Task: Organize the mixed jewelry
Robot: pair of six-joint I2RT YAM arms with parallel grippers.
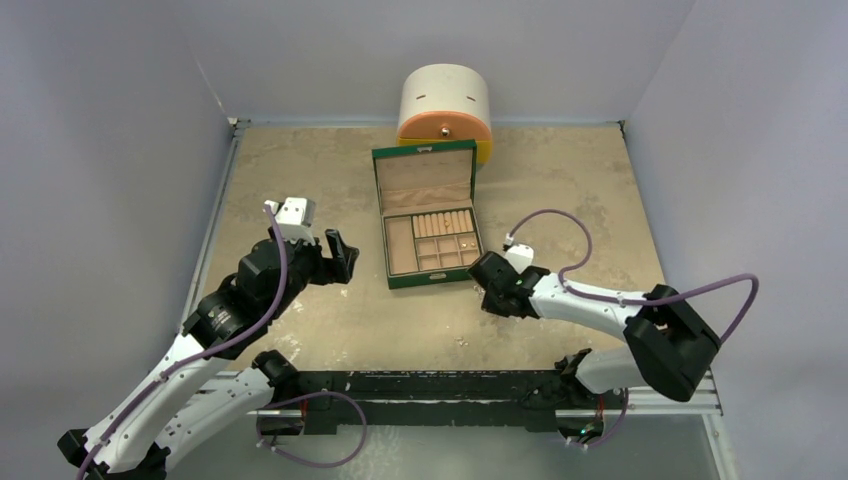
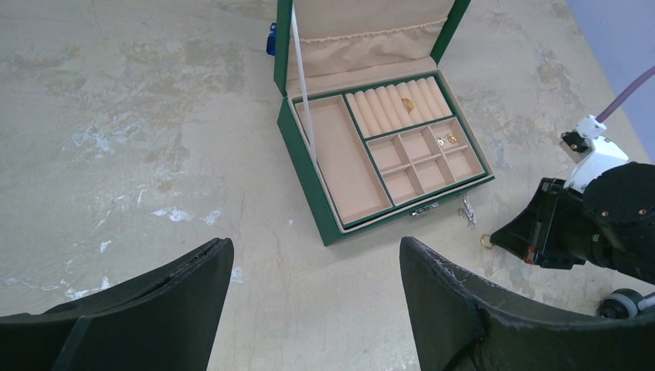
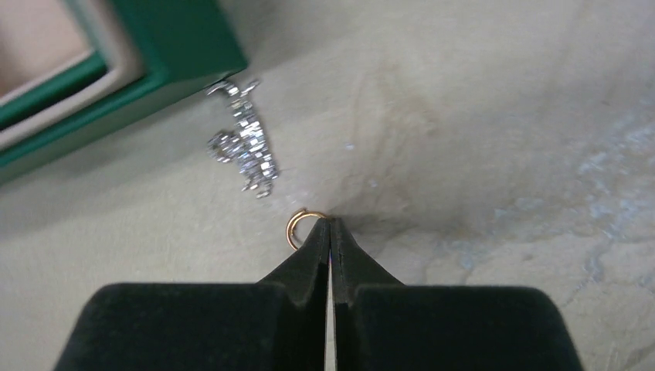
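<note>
On the table just off the green box's [image 1: 402,281] front right corner, my right gripper [image 3: 330,222] is shut, its very tips pinching the edge of a small gold ring [image 3: 296,229]. The ring's loop sticks out to the left of the tips. A silvery sparkling piece [image 3: 243,143] lies beside the box corner, a little beyond the ring. In the left wrist view the same gold ring [image 2: 486,240] and silvery piece [image 2: 466,210] show by the right gripper. More gold bits rest on the ring rolls [image 2: 407,103] and in a small compartment [image 2: 446,140]. My left gripper [image 2: 315,255] hangs open and empty left of the box.
The box lid [image 1: 424,178] stands upright at the back. Behind it is a white and orange round drawer container [image 1: 445,110]. A tiny loose piece [image 1: 462,343] lies on the table near the front. Grey walls close in the table's sides.
</note>
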